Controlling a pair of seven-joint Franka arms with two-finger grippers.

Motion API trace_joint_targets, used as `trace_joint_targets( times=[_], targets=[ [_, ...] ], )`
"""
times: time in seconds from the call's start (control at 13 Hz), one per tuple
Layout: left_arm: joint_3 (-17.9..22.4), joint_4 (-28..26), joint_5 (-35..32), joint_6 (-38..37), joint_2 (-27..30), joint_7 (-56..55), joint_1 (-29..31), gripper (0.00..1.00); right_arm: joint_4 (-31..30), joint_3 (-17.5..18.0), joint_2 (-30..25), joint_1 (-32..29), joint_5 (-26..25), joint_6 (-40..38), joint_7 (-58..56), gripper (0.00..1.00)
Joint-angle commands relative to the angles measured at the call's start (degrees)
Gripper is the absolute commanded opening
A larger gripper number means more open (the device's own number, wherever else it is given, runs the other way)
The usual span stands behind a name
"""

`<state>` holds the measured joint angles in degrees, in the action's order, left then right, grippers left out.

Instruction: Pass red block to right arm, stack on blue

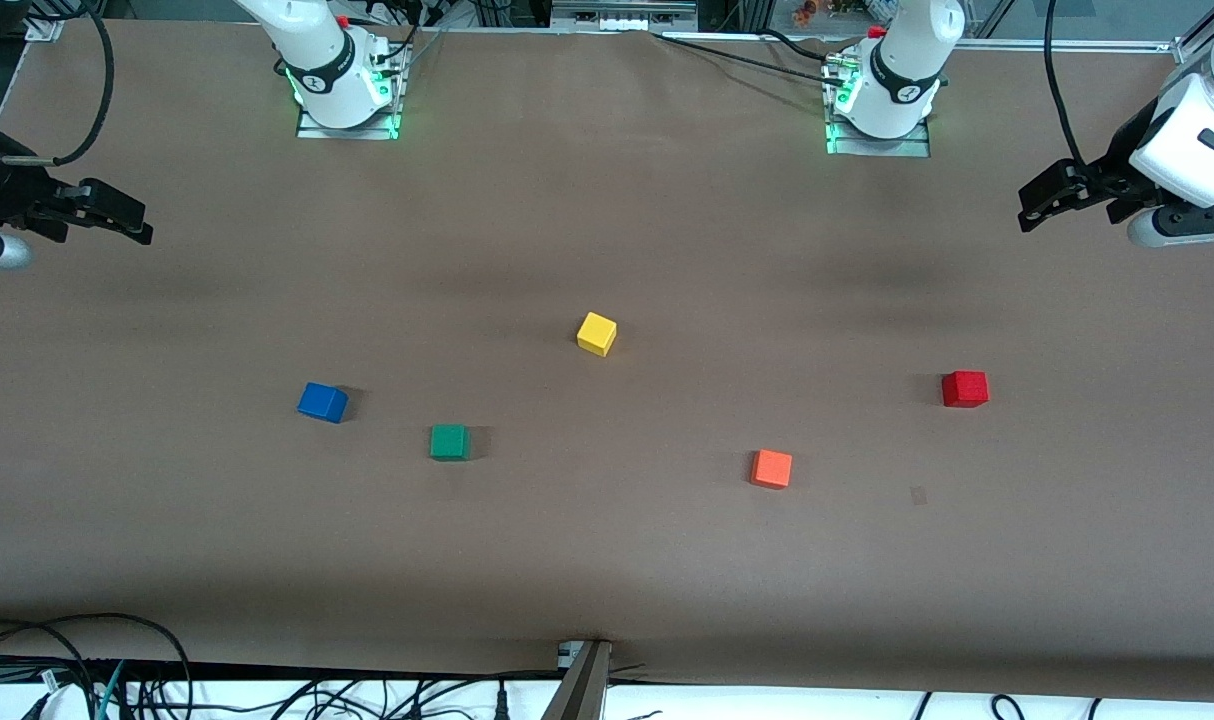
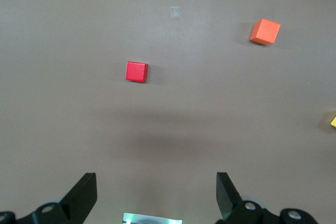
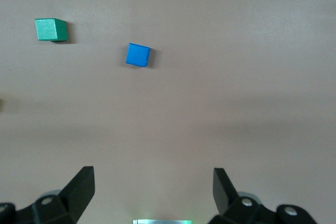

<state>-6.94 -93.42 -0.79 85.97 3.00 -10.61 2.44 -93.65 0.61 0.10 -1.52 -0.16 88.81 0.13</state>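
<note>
Jaws spread wide on both grippers, nothing held in either. Left gripper (image 1: 1042, 205) up in the air at the left arm's end of the table, over bare brown surface, waiting; its two black fingers (image 2: 84, 195) set far apart in the left wrist view. Right gripper (image 1: 132, 222) likewise aloft at the right arm's end, also waiting, fingers (image 3: 81, 187) just as far apart in the right wrist view.

Five cubes counted on the table (image 1: 607, 560), one of each colour, all lying flat, all well apart, none stacked. One red block (image 1: 965, 388) toward the left arm's end, untouched, seen too from the left wrist (image 2: 137, 71). One blue cube (image 1: 323, 402) toward the right arm's end, turned slightly askew, nothing on top of it, seen too from the right wrist (image 3: 138, 55). One green cube (image 1: 450, 441) near the blue, a little nearer the front camera. One orange cube (image 1: 772, 468) between green and red, nearest the front camera of the five. One yellow cube (image 1: 597, 333) about mid-table, farthest from that camera.

Two arm bases (image 1: 342, 85) along the table's edge by the robots.
</note>
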Motion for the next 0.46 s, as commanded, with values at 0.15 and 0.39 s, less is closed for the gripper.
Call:
trace_joint_targets(
  times=[0.15,0.39],
  targets=[
    [0.3,-1.1,1.7,0.8,1.0,0.2,0.2,1.00,0.0,0.4,-0.8,-0.7,0.5,-0.7,0.7,1.00],
    [0.1,-1.1,1.7,0.6,1.0,0.7,0.1,1.00,0.0,0.4,-0.8,-0.7,0.5,-0.7,0.7,1.00]
  ],
)
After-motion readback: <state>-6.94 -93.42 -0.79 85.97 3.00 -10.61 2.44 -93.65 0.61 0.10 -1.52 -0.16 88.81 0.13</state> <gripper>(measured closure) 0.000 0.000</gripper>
